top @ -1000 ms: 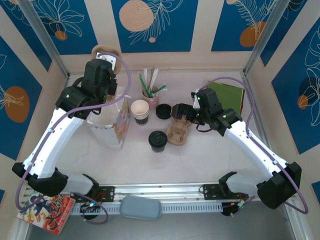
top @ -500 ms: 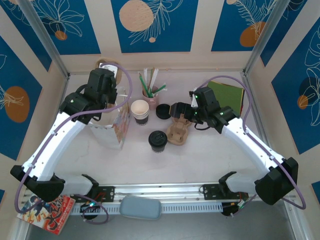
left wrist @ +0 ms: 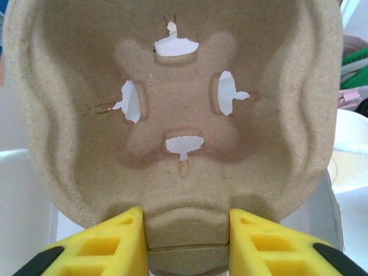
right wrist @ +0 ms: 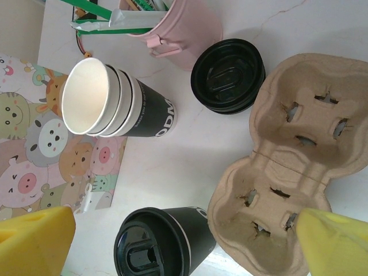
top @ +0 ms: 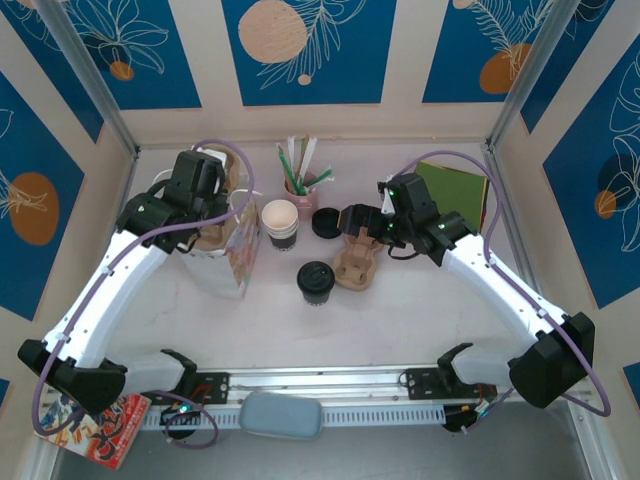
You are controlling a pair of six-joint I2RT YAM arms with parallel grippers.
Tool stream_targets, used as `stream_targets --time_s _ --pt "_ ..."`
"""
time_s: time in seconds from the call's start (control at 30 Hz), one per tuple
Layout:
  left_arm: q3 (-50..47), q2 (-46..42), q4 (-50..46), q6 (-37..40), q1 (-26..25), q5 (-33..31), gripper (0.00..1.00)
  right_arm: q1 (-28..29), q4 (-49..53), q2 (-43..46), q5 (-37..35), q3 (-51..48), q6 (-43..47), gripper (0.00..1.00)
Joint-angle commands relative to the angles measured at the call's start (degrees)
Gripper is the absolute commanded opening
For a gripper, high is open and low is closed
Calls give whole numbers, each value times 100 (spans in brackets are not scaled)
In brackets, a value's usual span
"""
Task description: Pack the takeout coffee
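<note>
The takeout coffee [top: 315,282], a dark-banded cup with a black lid [right wrist: 138,253], stands at mid-table. My right gripper [top: 348,224] hovers just behind it, and its yellow fingertips [right wrist: 34,238] stand wide open either side of the cup in the right wrist view, gripping nothing. My left gripper [left wrist: 187,241] is shut on the middle ridge of a brown pulp cup carrier [left wrist: 172,109]. It holds this carrier [top: 208,236] at the open top of the white paper bag [top: 222,268], which stands upright at the left.
A stack of lidless cups [top: 280,222] lies beside the bag's cartoon-printed side [right wrist: 34,155]. Loose black lids [top: 327,222] sit behind the coffee, and a second pulp carrier [top: 357,265] sits right of it. A pink straw holder [top: 300,190] and a green book [top: 455,190] are at the back.
My left arm has brought the carrier from the back wall forward and down to the bag's mouth. The right gripper shifted slightly left, then held still, open.
</note>
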State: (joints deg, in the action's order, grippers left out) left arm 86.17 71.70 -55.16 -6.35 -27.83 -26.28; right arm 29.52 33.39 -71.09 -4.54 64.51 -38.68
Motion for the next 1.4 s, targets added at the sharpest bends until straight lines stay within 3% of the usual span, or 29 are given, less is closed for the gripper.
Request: stream_targets --time_s 0.0,0.83,1.37 --pt "58 51 -386 -195 131 363 34 37 -111 16 -13 29 -70 99" --pt "925 1153 -1802 -392 544 1135 32 -106 -227 166 54 -334 -167 99" --pt "643 1372 -1621 -502 652 1275 32 -270 -195 148 90 -367 -129 99"
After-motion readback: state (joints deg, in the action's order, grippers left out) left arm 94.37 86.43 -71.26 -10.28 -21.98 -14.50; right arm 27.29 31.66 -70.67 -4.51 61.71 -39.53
